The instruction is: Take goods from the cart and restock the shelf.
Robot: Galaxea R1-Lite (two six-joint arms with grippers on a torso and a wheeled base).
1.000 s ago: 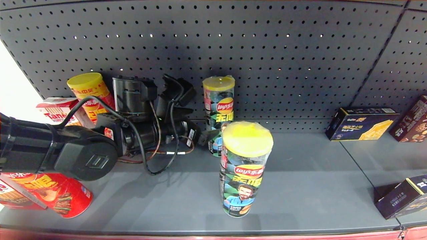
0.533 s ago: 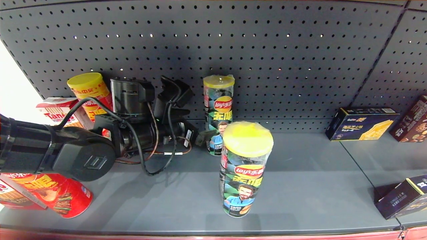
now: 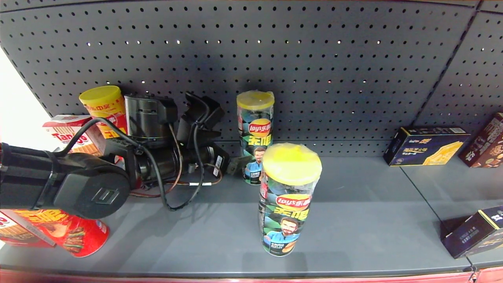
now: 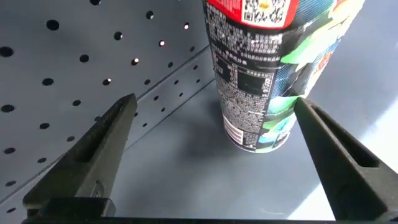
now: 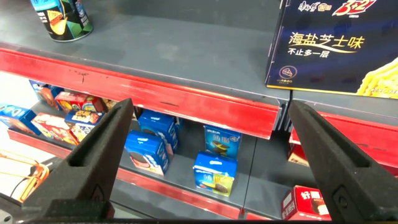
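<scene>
The left claw (image 3: 235, 164) reaches level over the shelf (image 3: 369, 220) with its fingers spread wide and nothing between them. Straight ahead of its tips, in line with the gap, stands the rear chip can (image 3: 254, 137), upright near the pegboard, so its long axis runs up and down, across the claw's level reach. From the wrist the can sits just beyond the fingertips rather than between them. Whether a finger grazes it I cannot tell. This arm is by far the nearer one. The right claw (image 5: 211, 106) hangs out in front of the shelf's red lip, also spread and holding nothing. I judge a straight pull-back would leave the can standing. Counted: 2 green chip cans, the second, the front chip can (image 3: 289, 200), off the left claw's right side toward the shelf edge. There are also 1 red can (image 3: 67, 230) standing upright, 1 yellow-lidded can (image 3: 104, 104) and 3 dark boxes.
</scene>
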